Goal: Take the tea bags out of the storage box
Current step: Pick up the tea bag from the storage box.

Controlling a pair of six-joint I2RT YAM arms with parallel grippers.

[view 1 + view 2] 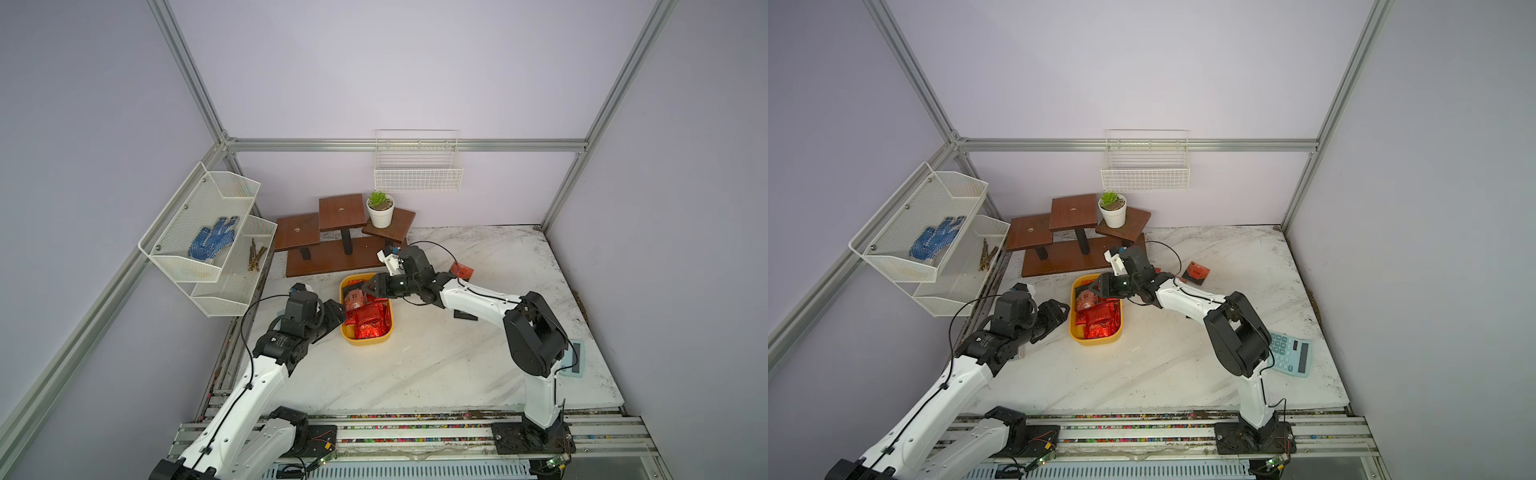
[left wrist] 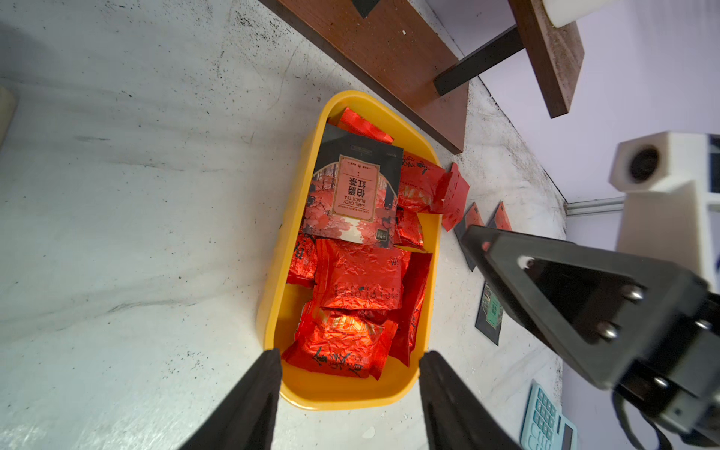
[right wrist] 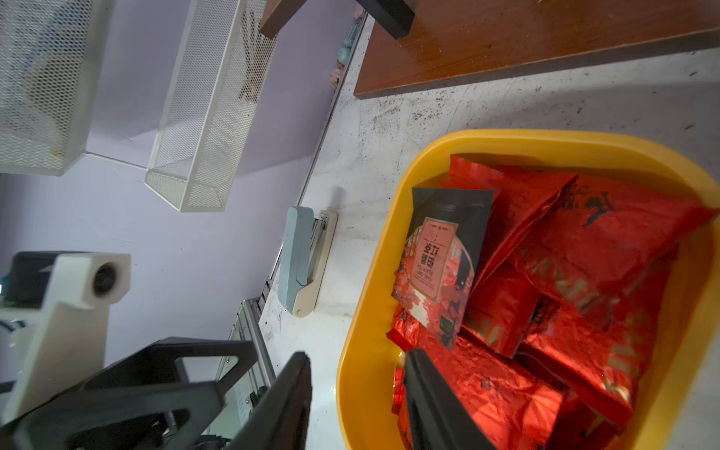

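Note:
The yellow storage box [image 1: 365, 341] [image 1: 1096, 341] lies mid-table, filled with red foil tea bags [image 1: 370, 320] [image 2: 358, 272] [image 3: 604, 241]. A black packet with a red label [image 2: 356, 191] [image 3: 444, 249] rests on top of them. My left gripper [image 2: 350, 356] [image 1: 338, 311] is open, held clear of the box, just to its left. Over the far end, my right gripper [image 3: 358, 358] [image 1: 365, 289] is open above the sachets. A few packets [image 1: 462, 271] [image 2: 491, 311] lie on the table to the right of the box.
A wooden stepped stand [image 1: 345, 237] with a potted plant [image 1: 380, 210] stands just behind the box. A pale blue calculator [image 1: 1289, 353] lies at the right, a stapler [image 3: 304, 261] near the left edge. Mesh shelves [image 1: 208, 232] and a wire basket [image 1: 417, 166] hang on the walls.

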